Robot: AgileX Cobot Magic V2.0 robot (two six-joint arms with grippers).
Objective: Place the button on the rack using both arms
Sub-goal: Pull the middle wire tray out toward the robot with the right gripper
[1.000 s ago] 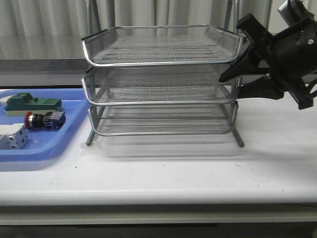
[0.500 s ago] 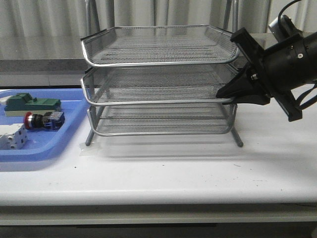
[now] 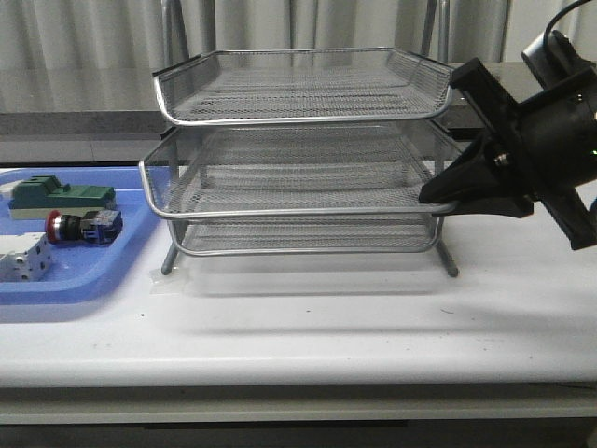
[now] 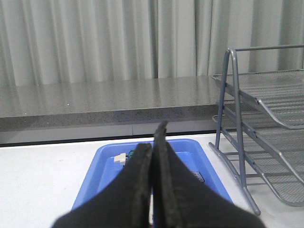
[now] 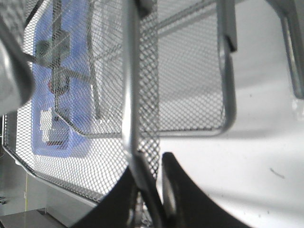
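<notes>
The button (image 3: 82, 225), red cap on a black and blue body, lies on its side in the blue tray (image 3: 93, 280) at the left. The silver three-tier rack (image 3: 298, 118) stands mid-table, its middle tier (image 3: 280, 211) drawn forward of the other two. My right gripper (image 3: 438, 198) is shut on that tier's right front rim. In the right wrist view the rim (image 5: 130, 95) runs between the fingers of the right gripper (image 5: 151, 178). My left gripper (image 4: 154, 138) is shut on nothing and is held in front of the blue tray (image 4: 107, 159), out of the front view, with the button in plain sight there.
A green block-shaped part (image 3: 58, 194) and a white boxy part (image 3: 23, 256) share the blue tray with the button. The rack's legs (image 3: 450, 257) rest on the white table (image 3: 326, 327). A grey ledge and curtains run behind.
The rack's middle tier has slid forward toward the camera, and my right gripper has come along with its rim. The button and tray have not moved.
</notes>
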